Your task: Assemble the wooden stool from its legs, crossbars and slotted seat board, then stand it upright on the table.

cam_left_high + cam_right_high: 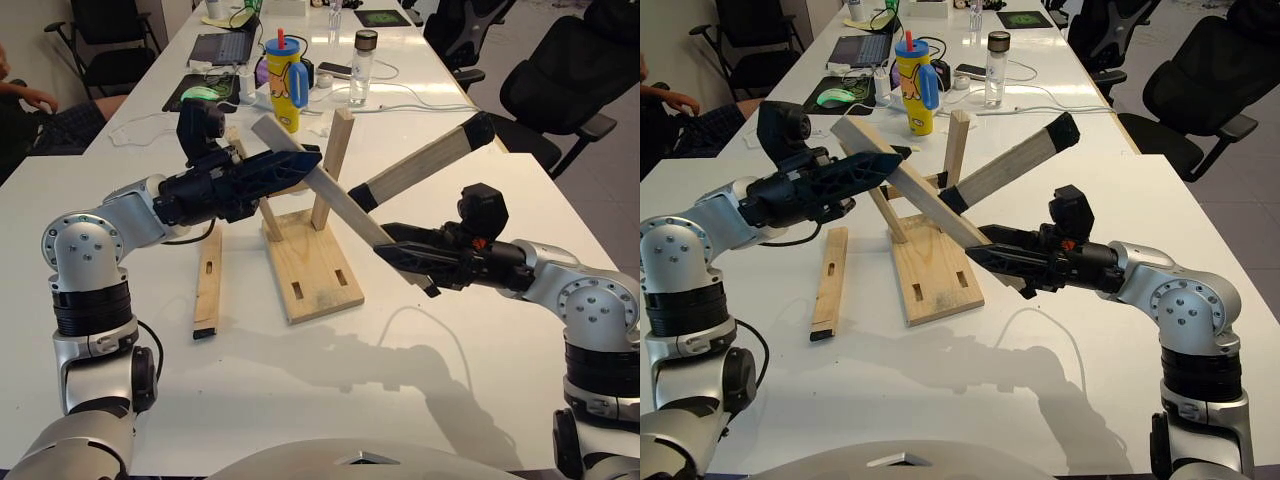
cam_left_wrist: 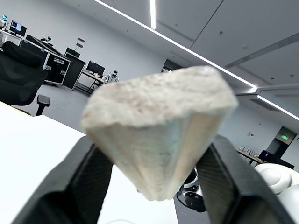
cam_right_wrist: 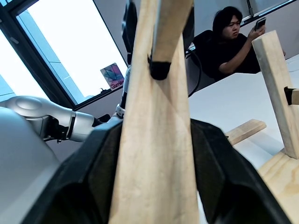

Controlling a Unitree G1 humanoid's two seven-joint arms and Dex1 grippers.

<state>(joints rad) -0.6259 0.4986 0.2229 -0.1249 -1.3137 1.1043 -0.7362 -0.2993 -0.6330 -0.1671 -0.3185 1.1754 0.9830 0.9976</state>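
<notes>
One leg [image 1: 338,203] (slanted), clamped by left end effector [image 1: 303,166], right end effector [image 1: 388,250]

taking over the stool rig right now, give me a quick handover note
Left claw: shut on the upper end of a long plank.
Right claw: shut on the same plank lower down, so it is tilted above the seat board.
The seat board lies flat on the table, with an upright leg and a leaning leg in it.
A black-tipped crossbar slopes up behind the plank; I cannot tell what supports it.
A slotted piece lies loose left of the board.
Left to do: fit the remaining parts and stand the stool up.
</notes>
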